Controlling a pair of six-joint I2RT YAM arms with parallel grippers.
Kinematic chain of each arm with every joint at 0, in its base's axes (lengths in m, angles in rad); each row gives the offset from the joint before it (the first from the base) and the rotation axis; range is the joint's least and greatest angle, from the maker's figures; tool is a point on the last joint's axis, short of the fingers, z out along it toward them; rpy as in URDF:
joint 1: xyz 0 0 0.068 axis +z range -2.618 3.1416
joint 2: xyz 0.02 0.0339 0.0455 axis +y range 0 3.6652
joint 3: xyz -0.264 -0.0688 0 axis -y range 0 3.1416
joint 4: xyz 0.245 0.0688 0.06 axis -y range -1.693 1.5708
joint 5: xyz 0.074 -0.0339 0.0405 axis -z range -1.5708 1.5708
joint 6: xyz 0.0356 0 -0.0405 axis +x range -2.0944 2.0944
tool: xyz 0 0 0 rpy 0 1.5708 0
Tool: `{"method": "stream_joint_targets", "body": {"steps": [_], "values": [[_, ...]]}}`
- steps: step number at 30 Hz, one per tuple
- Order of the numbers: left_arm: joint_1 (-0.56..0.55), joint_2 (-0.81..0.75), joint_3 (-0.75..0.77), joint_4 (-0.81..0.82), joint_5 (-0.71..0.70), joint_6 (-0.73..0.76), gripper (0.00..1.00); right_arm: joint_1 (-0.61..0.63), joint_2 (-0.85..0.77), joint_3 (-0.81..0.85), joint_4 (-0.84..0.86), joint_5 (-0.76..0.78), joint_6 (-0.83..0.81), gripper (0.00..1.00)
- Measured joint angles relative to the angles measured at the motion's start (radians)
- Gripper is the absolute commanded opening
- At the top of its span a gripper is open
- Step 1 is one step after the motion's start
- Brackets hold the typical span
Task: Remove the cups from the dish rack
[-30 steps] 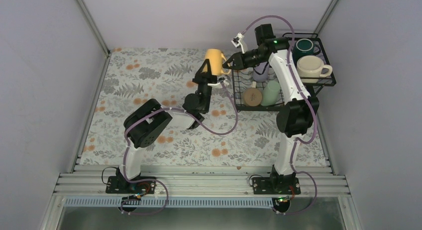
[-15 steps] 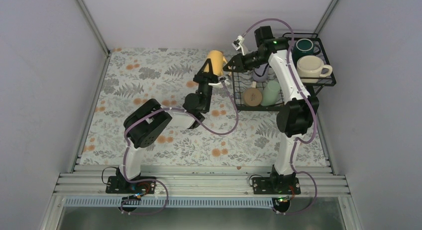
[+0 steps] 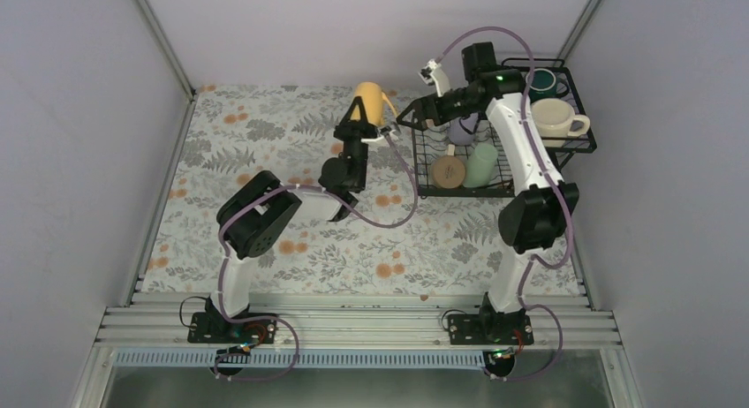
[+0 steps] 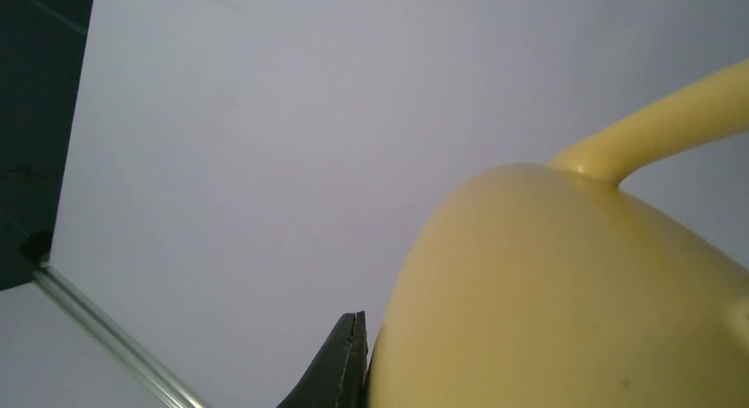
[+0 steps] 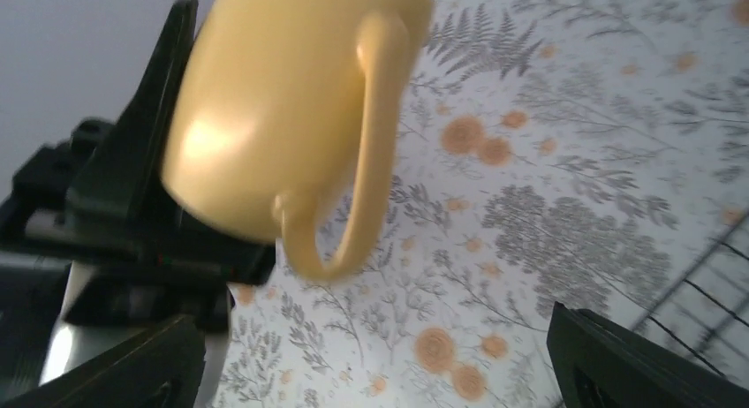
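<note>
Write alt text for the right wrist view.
A yellow mug, handle toward the camera, is clamped by the left end effector's fingers above a floral tablecloth. The right end effector is open and empty, its fingers at the bottom corners; dish rack wires edge the lower right.

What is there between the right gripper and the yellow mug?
Nothing: in the right wrist view the gap from the open right gripper to the yellow mug is bare, with only the floral tablecloth behind.

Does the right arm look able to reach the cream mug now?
Probably yes: the right gripper is open and empty by the rack, and nothing covers the cream mug.
</note>
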Motion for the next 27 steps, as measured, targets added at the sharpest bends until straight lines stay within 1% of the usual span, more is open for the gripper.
{"method": "stream_joint_targets", "body": {"steps": [5,10,14,17,18,20,24,27], "values": [[0.068,-0.031,-0.019,-0.004,-0.008,0.025,0.02,-0.038,-0.117,-0.038,0.031,0.09,-0.002,1.0],[0.166,-0.153,-0.063,-0.015,-0.031,0.022,0.02,-0.079,-0.238,-0.039,0.129,0.163,0.017,1.0],[0.225,-0.3,-0.05,-0.109,-0.053,-0.026,0.02,-0.095,-0.252,0.002,0.162,0.191,0.035,1.0],[0.275,-0.376,0.029,-0.25,-0.06,-0.092,0.02,-0.095,-0.233,0.03,0.158,0.2,0.037,1.0],[0.293,-0.394,0.064,-0.324,-0.059,-0.129,0.02,-0.095,-0.224,0.04,0.153,0.203,0.036,1.0],[0.341,-0.419,0.159,-0.535,-0.045,-0.235,0.02,-0.095,-0.204,0.054,0.137,0.21,0.032,1.0],[0.501,-0.394,0.505,-1.137,0.062,-0.479,0.02,-0.095,-0.175,0.058,0.09,0.241,0.023,1.0],[0.628,-0.33,0.752,-1.499,0.149,-0.592,0.02,-0.095,-0.173,0.037,0.07,0.257,0.008,1.0]]}}
